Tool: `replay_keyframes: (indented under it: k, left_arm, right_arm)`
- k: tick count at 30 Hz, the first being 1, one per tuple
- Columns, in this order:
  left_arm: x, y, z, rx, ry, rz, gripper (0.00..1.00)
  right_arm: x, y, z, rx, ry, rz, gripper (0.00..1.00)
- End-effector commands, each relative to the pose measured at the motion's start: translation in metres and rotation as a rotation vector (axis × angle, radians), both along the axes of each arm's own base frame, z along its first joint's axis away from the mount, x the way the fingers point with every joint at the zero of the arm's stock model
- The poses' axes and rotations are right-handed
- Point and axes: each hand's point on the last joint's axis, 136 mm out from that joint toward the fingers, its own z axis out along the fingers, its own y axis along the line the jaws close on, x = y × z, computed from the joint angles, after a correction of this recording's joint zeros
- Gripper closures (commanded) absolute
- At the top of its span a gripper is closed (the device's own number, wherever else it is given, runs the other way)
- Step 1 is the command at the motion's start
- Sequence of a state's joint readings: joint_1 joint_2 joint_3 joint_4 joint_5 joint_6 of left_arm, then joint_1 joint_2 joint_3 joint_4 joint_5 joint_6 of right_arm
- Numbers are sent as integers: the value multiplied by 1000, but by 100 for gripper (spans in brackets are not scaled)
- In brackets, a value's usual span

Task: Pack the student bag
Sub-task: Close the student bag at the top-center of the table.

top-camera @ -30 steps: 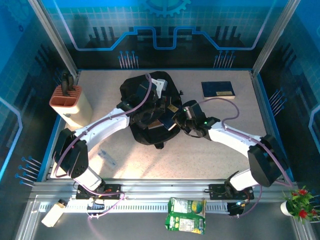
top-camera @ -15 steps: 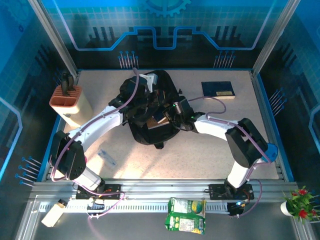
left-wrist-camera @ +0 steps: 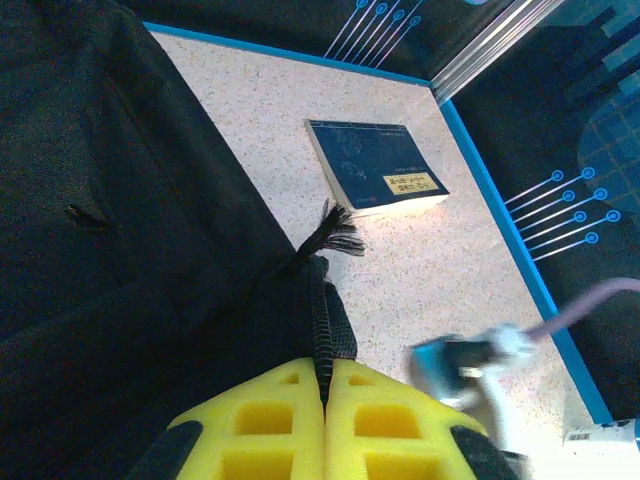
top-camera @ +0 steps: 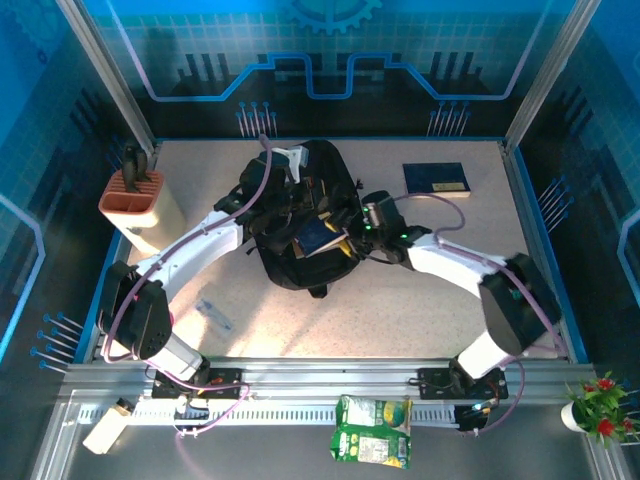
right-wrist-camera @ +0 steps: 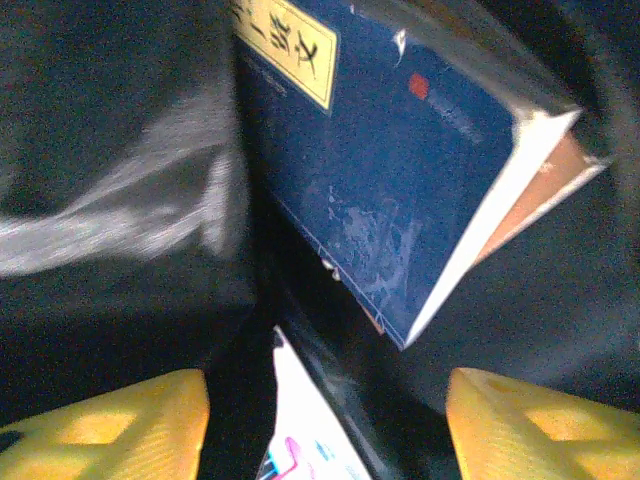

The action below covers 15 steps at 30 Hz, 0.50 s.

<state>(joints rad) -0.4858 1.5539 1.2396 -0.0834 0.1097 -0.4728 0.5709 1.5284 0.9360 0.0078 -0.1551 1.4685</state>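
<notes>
The bag (top-camera: 288, 262) lay lengthwise, near to far. The left gripper (left-wrist-camera: 325, 400) pinched its zip edge. The right gripper (right-wrist-camera: 325, 420) gaped empty over a book (right-wrist-camera: 400, 200), its yellow label (right-wrist-camera: 285, 45) illegible.

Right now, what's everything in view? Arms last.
student bag: one, black, mid-table, top open
book in bag: one, dark blue with a yellow label, tilted in the bag's opening
book on table: one, dark blue with a yellow label, flat at far right
tool holder: one, orange top and cream body, left edge of the table
green packet: one, green and white, on the near rail
white bottle: one, near-left corner, off the table
flower pot: one, red blooms, near-right corner
left gripper: yellow pads, shut on the bag's zip edge
right gripper: yellow pads, open, at the book in bag
</notes>
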Motion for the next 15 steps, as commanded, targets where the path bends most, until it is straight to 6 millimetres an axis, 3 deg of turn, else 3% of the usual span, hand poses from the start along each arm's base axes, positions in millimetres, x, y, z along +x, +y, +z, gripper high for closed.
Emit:
replay_keyframes:
  k: [1, 5, 10, 15]
  left_arm:
    - [-2, 6, 21, -43, -58, 3, 100]
    - [-15, 1, 4, -39, -18, -59, 95]
    - [-36, 1, -26, -27, 79, -109, 53]
    - [-47, 16, -39, -1, 115, -53, 27]
  right_arm:
    - [-18, -43, 7, -143, -46, -3, 27]
    - [-19, -97, 12, -324, -95, -45, 19]
    - [2, -142, 19, -468, -150, -26, 18]
    - [40, -186, 15, -541, -146, -55, 17]
